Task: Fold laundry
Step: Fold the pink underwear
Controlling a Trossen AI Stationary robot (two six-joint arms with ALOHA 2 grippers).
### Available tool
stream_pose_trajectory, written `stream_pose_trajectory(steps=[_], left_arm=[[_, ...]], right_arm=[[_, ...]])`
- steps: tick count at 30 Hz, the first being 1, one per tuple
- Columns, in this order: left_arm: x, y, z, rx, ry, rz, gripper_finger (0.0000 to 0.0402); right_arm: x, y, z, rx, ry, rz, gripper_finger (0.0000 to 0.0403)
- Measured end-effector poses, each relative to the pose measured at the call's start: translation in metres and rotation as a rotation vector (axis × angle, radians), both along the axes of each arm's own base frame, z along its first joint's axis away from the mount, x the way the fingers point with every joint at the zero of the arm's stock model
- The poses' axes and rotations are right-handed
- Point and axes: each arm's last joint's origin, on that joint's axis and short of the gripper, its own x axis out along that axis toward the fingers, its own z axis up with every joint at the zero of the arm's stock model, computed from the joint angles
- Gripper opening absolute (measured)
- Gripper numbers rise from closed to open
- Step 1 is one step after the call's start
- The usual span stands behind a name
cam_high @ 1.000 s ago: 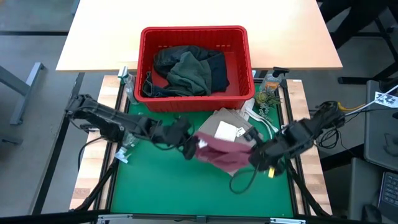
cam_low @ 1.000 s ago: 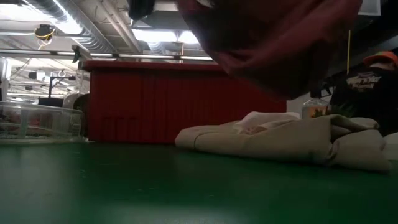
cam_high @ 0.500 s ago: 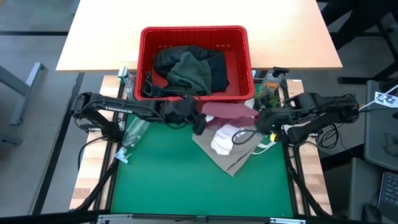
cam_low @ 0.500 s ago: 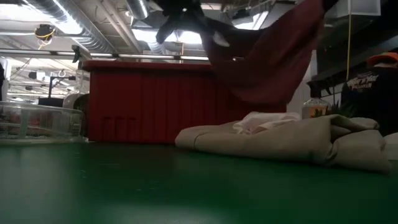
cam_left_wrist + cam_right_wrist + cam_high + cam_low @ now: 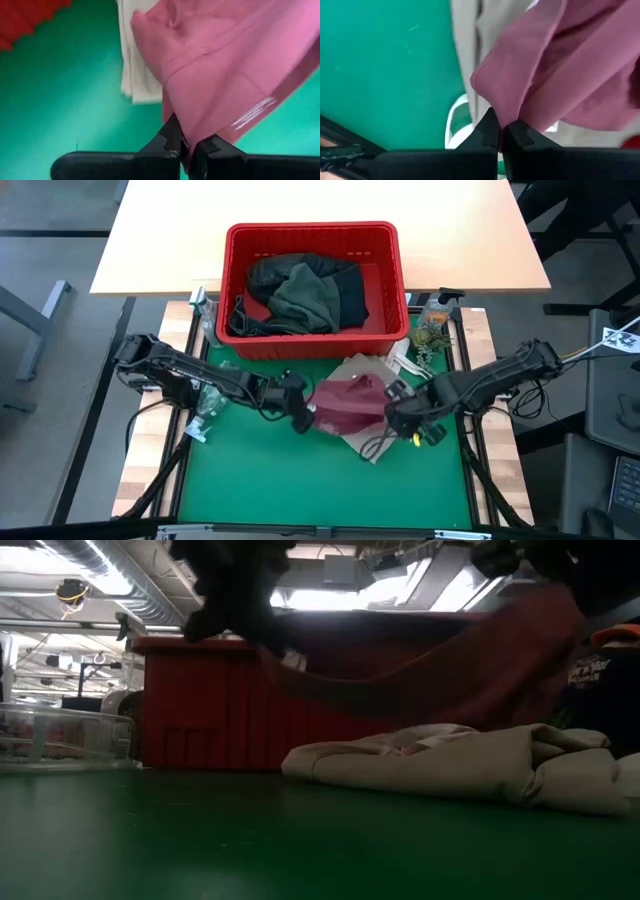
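The maroon piece hung stretched above the tan top on the green counter, in front of the red basket. The left tool pinched its left edge and the right tool its right edge, each clamped tight on cloth. More laundry lay in the basket.

Both arms reached inward low over the counter's middle. The left gripper had its jaws pinched tight on cloth, and the right gripper, opposite and near it, was clamped likewise.
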Motion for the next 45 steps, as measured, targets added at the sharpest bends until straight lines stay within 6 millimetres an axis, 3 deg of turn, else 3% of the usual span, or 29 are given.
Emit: stream_pose_trajectory(steps=[4,11,17,24,29,36,45], left_arm=[[-0.002,-0.007,-0.002,0.003,0.002,-0.021,0.0000],[-0.004,-0.015,-0.002,0.005,-0.001,-0.045,0.0000],[-0.008,-0.022,-0.004,0.011,0.022,-0.072,0.0002],[-0.013,-0.029,-0.006,0.022,0.071,-0.099,0.0046],[-0.015,-0.033,-0.006,0.025,0.079,-0.113,0.0091],[-0.016,-0.034,-0.006,0.027,0.078,-0.117,0.0129],[-0.001,-0.037,0.002,0.126,-0.064,-0.242,0.0132]], right_arm=[[0.008,0.015,-0.011,0.003,0.004,0.046,0.0001],[0.029,0.043,-0.020,0.065,-0.142,0.113,0.0004],[0.041,0.055,-0.030,0.084,-0.184,0.132,0.0018],[0.049,0.057,-0.046,0.061,-0.133,0.128,0.0028],[0.052,0.059,-0.054,0.052,-0.106,0.113,0.0081],[0.056,0.057,-0.049,-0.047,-0.177,0.077,0.0167],[0.063,0.062,-0.022,0.017,-0.235,0.081,0.0190]])
